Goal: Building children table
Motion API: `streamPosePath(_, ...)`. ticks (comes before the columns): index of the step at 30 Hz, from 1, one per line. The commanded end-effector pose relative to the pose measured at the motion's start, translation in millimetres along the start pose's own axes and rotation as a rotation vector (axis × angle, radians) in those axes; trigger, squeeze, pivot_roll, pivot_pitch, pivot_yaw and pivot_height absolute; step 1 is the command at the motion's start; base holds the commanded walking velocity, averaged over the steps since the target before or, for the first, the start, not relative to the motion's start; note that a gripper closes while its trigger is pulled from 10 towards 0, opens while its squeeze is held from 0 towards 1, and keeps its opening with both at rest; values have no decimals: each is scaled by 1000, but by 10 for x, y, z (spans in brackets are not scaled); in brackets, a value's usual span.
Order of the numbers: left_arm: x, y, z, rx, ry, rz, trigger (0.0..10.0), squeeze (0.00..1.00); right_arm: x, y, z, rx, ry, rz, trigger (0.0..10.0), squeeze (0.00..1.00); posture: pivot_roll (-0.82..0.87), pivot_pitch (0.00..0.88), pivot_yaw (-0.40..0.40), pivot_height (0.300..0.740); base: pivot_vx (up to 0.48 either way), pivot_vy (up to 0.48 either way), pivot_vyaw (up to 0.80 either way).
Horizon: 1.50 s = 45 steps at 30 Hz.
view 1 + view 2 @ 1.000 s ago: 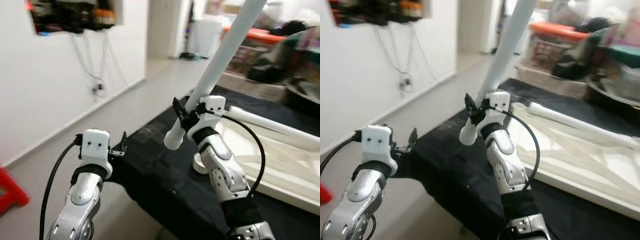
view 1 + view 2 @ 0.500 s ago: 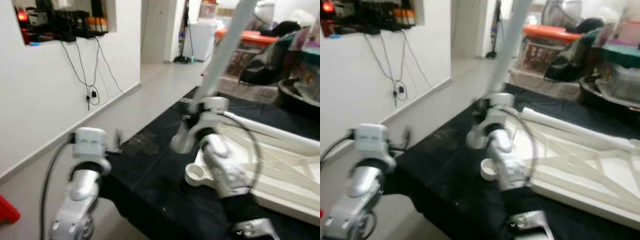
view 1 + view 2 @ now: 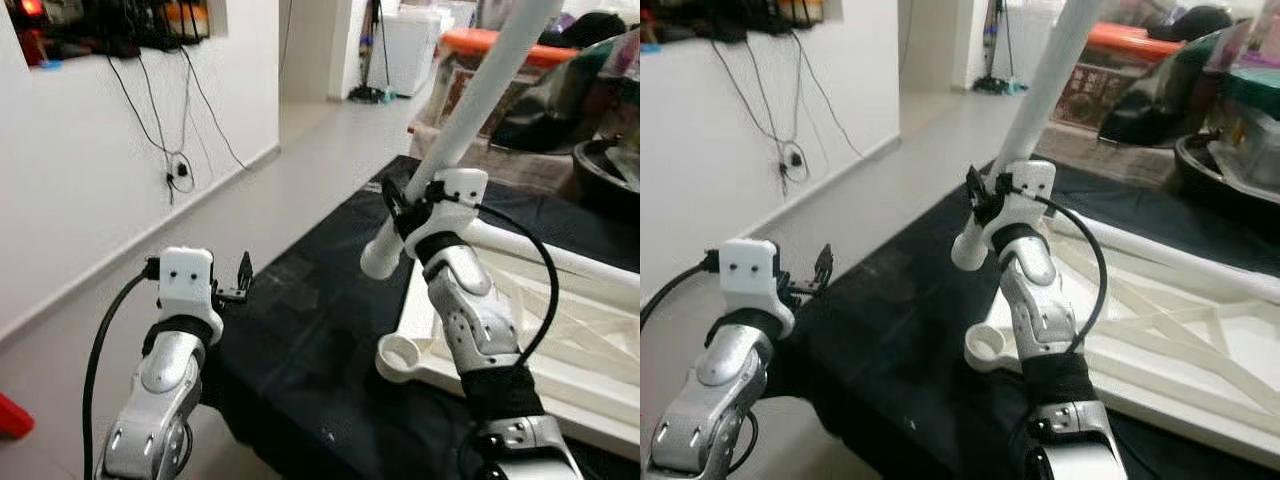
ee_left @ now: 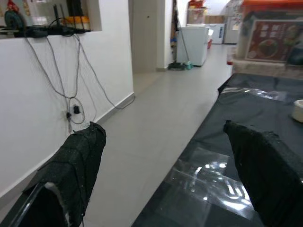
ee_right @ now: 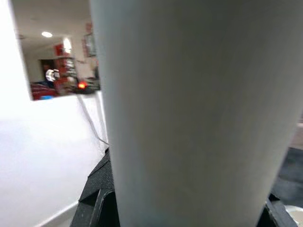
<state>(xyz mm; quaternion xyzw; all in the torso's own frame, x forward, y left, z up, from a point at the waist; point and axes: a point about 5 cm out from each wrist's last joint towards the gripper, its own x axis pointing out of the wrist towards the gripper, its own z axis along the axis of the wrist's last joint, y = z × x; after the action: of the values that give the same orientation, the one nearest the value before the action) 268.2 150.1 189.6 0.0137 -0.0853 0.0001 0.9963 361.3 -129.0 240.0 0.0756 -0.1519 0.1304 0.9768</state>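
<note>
My right gripper point(image 3: 398, 203) is clamped around a white table leg point(image 3: 470, 118), holding it near its lower end. The leg slants up and away from me, its rounded lower tip hanging above the black cloth point(image 3: 310, 330) and just beyond the corner of the white tabletop frame point(image 3: 560, 330). That frame lies flat on the cloth with its underside ribs facing up, and a round socket point(image 3: 398, 358) sits at its near corner, below my right forearm. In the right wrist view the leg point(image 5: 199, 113) stands close before the lens, between the black fingers point(image 5: 97, 203).

My left gripper point(image 3: 243, 284) is raised over the near left edge of the cloth with its fingers point(image 4: 75, 165) spread wide and nothing between them.

On the white wall point(image 3: 90, 190) to my left, dark cables point(image 3: 165, 130) hang from a recess. Beyond the cloth stands a bin with an orange lid point(image 3: 490, 42). A poster point(image 4: 270, 42) in the left wrist view carries print too blurred to read; I can make out no brand or label.
</note>
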Motion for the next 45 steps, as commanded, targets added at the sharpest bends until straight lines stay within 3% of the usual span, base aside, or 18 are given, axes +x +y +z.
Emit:
streamPosePath(1, -62, -74, -5, -25, 12, -43, 10000, 0, 73, -51, 110, 10, -37, 6, 10000, 0, 194, 9, -104, 740, 0, 0, -800)
streamPosePath(6, -272, -230, -129, -45, 81, -160, 10000, 0, 181, -120, 160, 14, -35, 66, 10000, 0, 198, 47, -104, 740, 0, 0, -800)
streamPosePath(11, -359, -280, -176, -44, 108, -201, 10000, 0, 205, -122, 159, 27, -26, 108, 10000, 0, 199, 62, -104, 740, 0, 0, -480)
streamPosePath(13, -498, -356, -239, -41, 148, -265, 10000, 0, 218, -103, 93, 57, 29, 215, 10000, 0, 203, 90, -100, 740, 0, 0, 0)
streamPosePath(15, -498, -356, -239, -41, 148, -265, 10000, 0, 218, -103, 93, 57, 29, 215, 10000, 0, 203, 90, -100, 740, 0, 0, 0)
streamPosePath(18, -704, -457, -268, -61, 191, -376, 10000, 0, 199, -120, 46, 161, 97, 425, 10000, 0, 213, 116, -96, 740, 0, 0, 0)
streamPosePath(19, -704, -457, -268, -61, 191, -376, 10000, 0, 199, -120, 46, 161, 97, 425, 10000, 0, 213, 116, -96, 740, 0, 0, 0)
streamPosePath(23, -858, -496, -222, -106, 209, -439, 10000, 0, 146, -199, 92, 245, 131, 649, 10000, 0, 227, 140, -90, 740, 0, 0, 0)
streamPosePath(24, -858, -496, -222, -106, 209, -439, 10000, 0, 146, -199, 92, 245, 131, 649, 10000, 0, 227, 140, -90, 740, 0, 0, 0)
streamPosePath(25, -914, -501, -208, -108, 218, -446, 10000, 0, 100, -260, 126, 283, 141, 745, 10000, 0, 231, 150, -85, 740, 0, 0, 0)
streamPosePath(33, -1008, -511, -200, -115, 240, -460, 10000, 0, -20, -333, 201, 307, 131, 974, 10000, 0, 238, 164, -81, 740, 0, 0, 0)
streamPosePath(45, -1082, -510, -166, -113, 260, -474, 10000, 0, -80, -370, 165, 246, 147, 1081, 10000, 0, 244, 183, -70, 740, 0, 0, 0)
